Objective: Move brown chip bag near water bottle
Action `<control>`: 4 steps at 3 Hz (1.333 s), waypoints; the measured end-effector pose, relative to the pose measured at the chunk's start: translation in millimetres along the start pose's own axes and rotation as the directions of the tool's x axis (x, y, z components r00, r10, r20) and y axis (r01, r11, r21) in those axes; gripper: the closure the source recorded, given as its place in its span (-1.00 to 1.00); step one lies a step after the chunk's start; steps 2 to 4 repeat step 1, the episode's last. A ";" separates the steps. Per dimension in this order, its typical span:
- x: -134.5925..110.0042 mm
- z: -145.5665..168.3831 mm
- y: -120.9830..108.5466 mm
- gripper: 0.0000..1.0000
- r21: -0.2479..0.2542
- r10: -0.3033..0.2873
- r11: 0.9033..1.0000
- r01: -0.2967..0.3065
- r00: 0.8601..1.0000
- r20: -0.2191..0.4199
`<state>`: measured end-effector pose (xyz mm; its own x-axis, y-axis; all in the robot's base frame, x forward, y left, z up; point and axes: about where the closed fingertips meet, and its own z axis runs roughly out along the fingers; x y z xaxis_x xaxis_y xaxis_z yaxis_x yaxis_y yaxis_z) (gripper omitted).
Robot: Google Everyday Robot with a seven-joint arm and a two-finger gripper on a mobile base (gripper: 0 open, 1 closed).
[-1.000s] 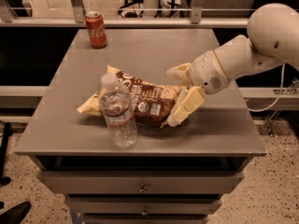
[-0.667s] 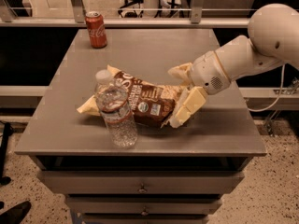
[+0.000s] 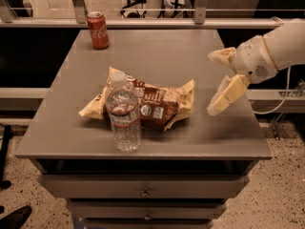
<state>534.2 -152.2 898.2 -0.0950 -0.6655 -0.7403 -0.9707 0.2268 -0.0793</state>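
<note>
While the brown chip bag (image 3: 162,106) lies on the worktop (image 3: 157,56), water bottle (image 3: 124,116) upright against its front, gripper (image 3: 213,83) spread open nearby, not touching, Coca-Cola can (image 3: 98,30) far behind.

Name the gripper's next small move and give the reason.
Probably lift the gripper clear and stop. It hangs open over the right side of the table, apart from the brown chip bag, which already lies just behind the water bottle, apparently touching it; any push risks toppling the bottle.
</note>
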 end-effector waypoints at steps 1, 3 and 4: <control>23.9 -60.0 -34.6 -1.00 0.142 0.030 0.990 -0.026 0.999 -0.030; 23.9 -60.0 -34.6 -1.00 0.142 0.030 0.990 -0.026 0.999 -0.030; 23.9 -60.0 -34.6 -1.00 0.142 0.030 0.990 -0.026 0.999 -0.030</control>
